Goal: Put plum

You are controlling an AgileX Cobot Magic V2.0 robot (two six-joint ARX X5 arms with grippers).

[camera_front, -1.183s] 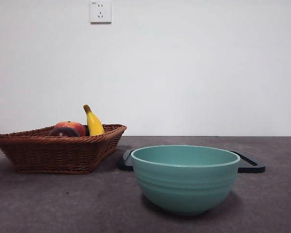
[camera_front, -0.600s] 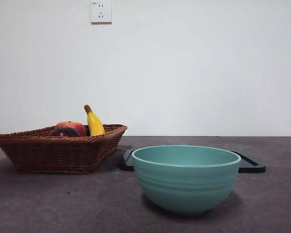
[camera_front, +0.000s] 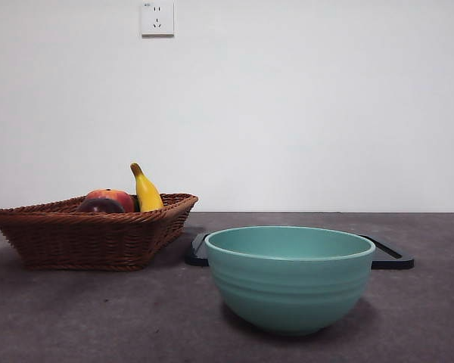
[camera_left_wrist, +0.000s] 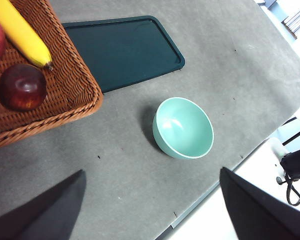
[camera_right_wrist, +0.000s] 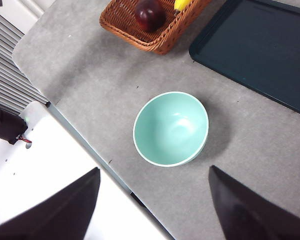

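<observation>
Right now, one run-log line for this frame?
plum: in basket, untouched | bowl: empty | left gripper: open, high | right gripper: open, high

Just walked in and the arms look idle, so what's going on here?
Nothing is being handled yet. The plum lies in the wicker basket beside a banana and a red fruit. The teal bowl sits empty on the table, a dark tray behind it. The left gripper and right gripper both hang open, high above the table, holding nothing.
</observation>
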